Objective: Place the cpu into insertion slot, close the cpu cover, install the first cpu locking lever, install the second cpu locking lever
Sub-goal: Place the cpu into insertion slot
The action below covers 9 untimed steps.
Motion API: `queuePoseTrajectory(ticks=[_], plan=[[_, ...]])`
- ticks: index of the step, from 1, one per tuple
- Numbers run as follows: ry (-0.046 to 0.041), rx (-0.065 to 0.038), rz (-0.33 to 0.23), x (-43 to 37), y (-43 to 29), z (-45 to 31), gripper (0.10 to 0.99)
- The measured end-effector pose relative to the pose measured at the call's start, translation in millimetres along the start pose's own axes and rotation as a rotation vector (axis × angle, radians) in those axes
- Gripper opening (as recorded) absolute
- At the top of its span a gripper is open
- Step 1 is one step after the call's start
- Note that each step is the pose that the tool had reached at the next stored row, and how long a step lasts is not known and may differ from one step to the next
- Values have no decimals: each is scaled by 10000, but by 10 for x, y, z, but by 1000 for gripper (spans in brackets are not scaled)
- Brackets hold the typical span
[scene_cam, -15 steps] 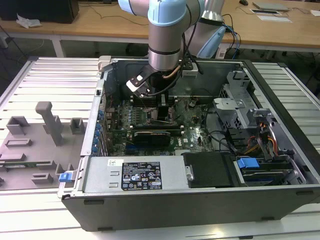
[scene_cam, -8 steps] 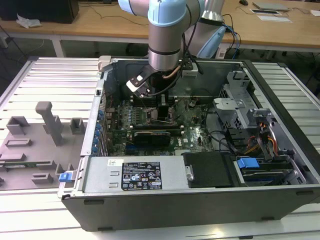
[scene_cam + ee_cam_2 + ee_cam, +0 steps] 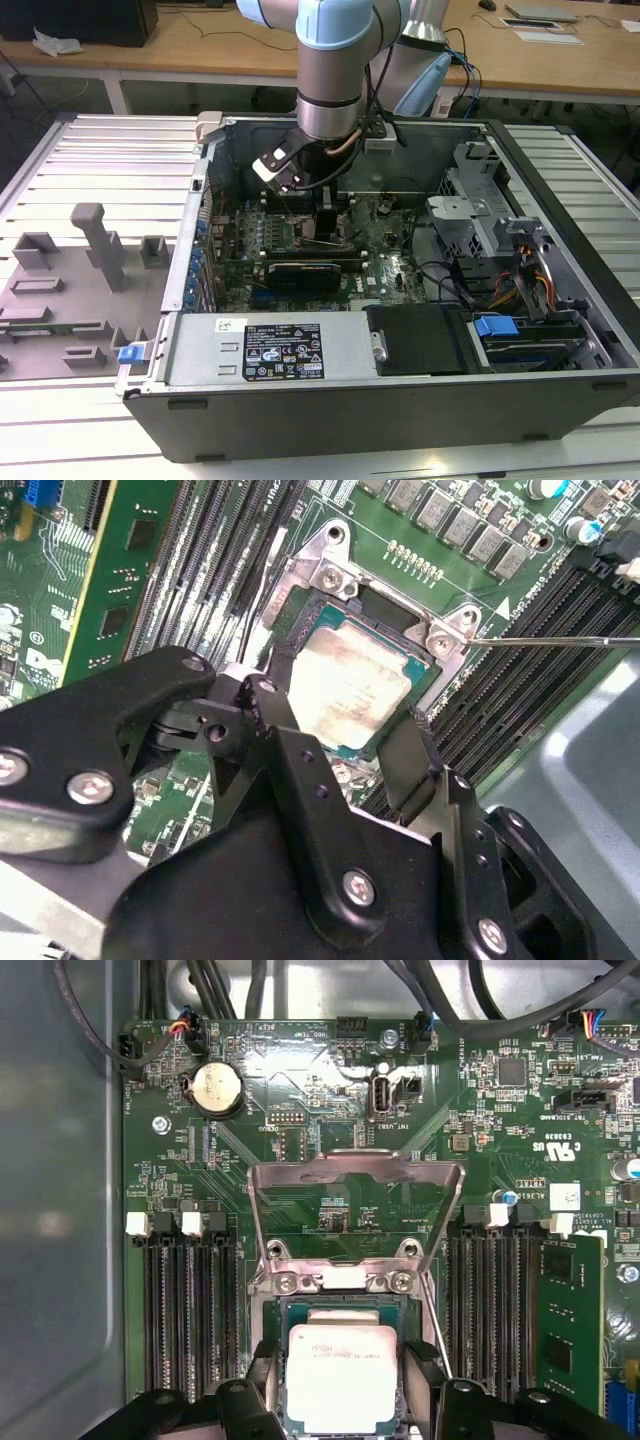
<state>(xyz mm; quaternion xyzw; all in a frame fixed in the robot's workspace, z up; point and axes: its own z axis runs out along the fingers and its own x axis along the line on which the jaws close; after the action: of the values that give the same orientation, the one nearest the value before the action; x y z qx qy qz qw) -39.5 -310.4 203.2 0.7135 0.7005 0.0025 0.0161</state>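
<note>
Deep inside the open computer case [image 3: 400, 400] that sits on the grey slatted counter [image 3: 100, 150], my hand [image 3: 335, 725] is down over the green motherboard [image 3: 300, 1080]. Its fingers [image 3: 262, 698] stand by two opposite edges of the cpu [image 3: 342, 1375]. I cannot say whether I have hold of the chip, or whether the fingers press on it at all. The cpu lies flat, pale top up, square to the insertion slot [image 3: 380, 605] and within its metal rim. In the second wrist view it seems level with the socket, but I cannot tell for sure whether it is fully seated or a hair above. So I judge the first step to be at its very end: the chip is at or in its place, whether or not my fingers are holding it. Nothing beyond that is done. The cpu cover [image 3: 355, 1167] stands swung up on its hinge beyond the socket, its cut-out middle showing the board behind it, so it is not closed. A thin locking lever [image 3: 540, 640] juts out sideways from the socket corner over the memory slots [image 3: 190, 1310], unlatched. Closing the cover and fastening both levers remain.
</note>
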Motion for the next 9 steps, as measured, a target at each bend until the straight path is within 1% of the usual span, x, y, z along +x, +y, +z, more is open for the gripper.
queuePoseTrajectory(ticks=[1, 2, 3, 4, 9], plan=[[0, 1, 0, 0, 0, -4, 592], [8, 2, 0, 1, 0, -6, 529], [6, 0, 1, 1, 1, -7, 529], [-3, -1, 0, -1, 0, -15, 471], [-1, 0, 0, -1, 1, -33, 471]])
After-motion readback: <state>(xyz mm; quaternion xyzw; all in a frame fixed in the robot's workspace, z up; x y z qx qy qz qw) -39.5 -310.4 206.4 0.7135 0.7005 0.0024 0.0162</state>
